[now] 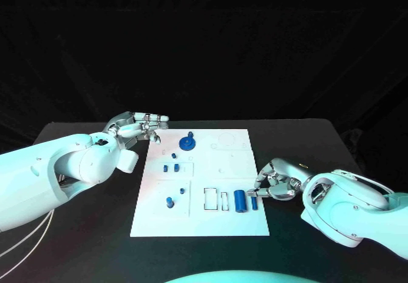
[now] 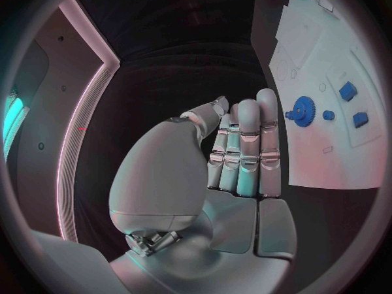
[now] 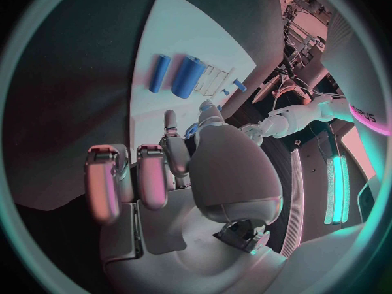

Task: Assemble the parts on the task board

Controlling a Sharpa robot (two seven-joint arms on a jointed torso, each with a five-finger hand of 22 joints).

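The white task board (image 1: 229,224) lies in the middle of the black table. A blue gear (image 1: 188,142) (image 2: 304,111) stands near its far edge. Small blue parts (image 1: 171,168) (image 2: 348,90) sit below the gear. A thick blue cylinder (image 1: 240,201) (image 3: 187,76) and a thin one (image 1: 253,203) (image 3: 159,73) lie side by side near the board's right edge. My right hand (image 1: 276,180) (image 3: 163,170) hovers at that edge, fingers loosely curled, tips just short of the thin cylinder, holding nothing. My left hand (image 1: 140,125) (image 2: 241,150) is at the far left corner, fingers straight and together, holding nothing.
More small blue parts (image 1: 169,203) sit at the board's near left, beside outlined slots (image 1: 217,199). Black table (image 1: 85,236) surrounds the board on all sides. My left forearm (image 1: 59,171) lies along the board's left side.
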